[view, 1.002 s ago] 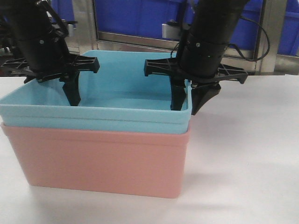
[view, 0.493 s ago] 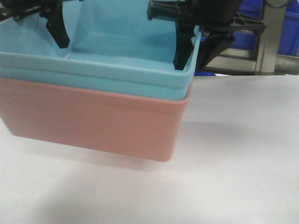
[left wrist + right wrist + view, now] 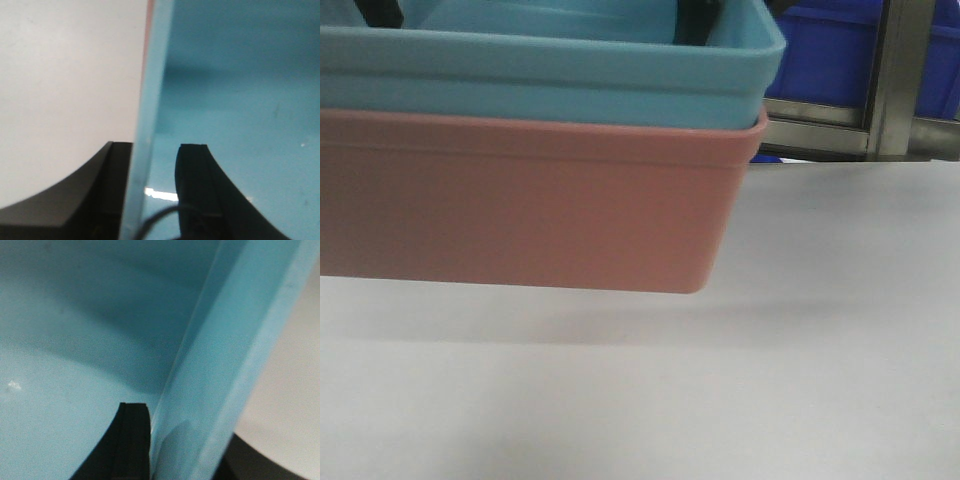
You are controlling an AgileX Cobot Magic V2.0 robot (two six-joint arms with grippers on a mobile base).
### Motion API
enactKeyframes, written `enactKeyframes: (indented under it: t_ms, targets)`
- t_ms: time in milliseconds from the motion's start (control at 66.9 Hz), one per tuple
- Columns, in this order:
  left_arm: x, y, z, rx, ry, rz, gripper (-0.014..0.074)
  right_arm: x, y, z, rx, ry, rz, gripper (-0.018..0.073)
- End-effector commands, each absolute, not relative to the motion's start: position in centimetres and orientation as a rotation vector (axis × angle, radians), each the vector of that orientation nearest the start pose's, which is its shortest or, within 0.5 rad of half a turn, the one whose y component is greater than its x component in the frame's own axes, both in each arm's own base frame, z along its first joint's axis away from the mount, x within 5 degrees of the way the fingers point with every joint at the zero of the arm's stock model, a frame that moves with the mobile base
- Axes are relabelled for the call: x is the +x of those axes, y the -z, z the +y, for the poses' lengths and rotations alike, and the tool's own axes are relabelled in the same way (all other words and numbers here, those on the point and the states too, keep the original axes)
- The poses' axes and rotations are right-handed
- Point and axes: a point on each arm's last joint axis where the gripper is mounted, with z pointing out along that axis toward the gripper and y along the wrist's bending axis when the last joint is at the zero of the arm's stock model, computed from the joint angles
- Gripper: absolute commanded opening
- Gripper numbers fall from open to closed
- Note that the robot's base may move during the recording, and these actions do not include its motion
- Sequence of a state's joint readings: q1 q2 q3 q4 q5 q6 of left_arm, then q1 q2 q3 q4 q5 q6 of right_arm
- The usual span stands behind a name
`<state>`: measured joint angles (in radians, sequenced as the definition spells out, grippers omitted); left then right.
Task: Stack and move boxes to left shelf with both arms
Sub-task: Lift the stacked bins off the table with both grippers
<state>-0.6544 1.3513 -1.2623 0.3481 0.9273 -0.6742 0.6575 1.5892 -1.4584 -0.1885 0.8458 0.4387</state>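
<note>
The light blue box (image 3: 550, 85) sits nested inside the salmon pink box (image 3: 520, 200), and the stack hangs above the white table, filling the upper left of the front view. Only black finger tips show at the top edge, a left one (image 3: 382, 12) and a right one (image 3: 692, 22). My left gripper (image 3: 156, 146) straddles the blue box's left wall (image 3: 150, 100), one finger outside and one inside. My right gripper (image 3: 185, 422) clamps the right wall (image 3: 225, 355), with its inner finger (image 3: 132, 440) flat against it. The left shelf is out of view.
The white tabletop (image 3: 800, 380) lies below and to the right of the stack, with the stack's shadow on it. Behind at the right stands a steel rack post (image 3: 888, 75) with dark royal-blue crates (image 3: 825, 50) behind it.
The stacked boxes have risen off the table with both grippers and come closer to the camera. The arms have slid almost wholly out of the top of the front view.
</note>
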Motion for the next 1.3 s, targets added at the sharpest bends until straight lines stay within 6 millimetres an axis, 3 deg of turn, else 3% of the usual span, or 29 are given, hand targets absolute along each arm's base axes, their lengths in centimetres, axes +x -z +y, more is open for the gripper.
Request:
enactKeyframes:
  t_ms: [0,239,583,1017,1286]
  targets:
    - [21.2,-39.8,-16.1,0.259,0.258,2.227,-0.0009,28.1,-39.5,19.7,-0.347,-0.313,2.163,0.0057]
    - [18.3,-40.7,-16.5,0.334,0.306,2.165,-0.0009,24.3,-41.2,17.1,-0.343,-0.368,2.078,0.0057]
    - [15.9,-39.1,-17.1,0.387,0.322,2.166,-0.0008,20.6,-39.6,14.3,-0.347,-0.363,2.102,0.0057]
    - [16.0,-38.5,-18.6,0.425,0.362,2.14,-0.0008,21.0,-39.0,14.8,-0.359,-0.389,2.073,0.0057]
    - [16.3,-39.0,-19.3,0.392,0.442,2.073,-0.0008,23.0,-38.3,17.5,-0.342,-0.49,2.092,0.0057]
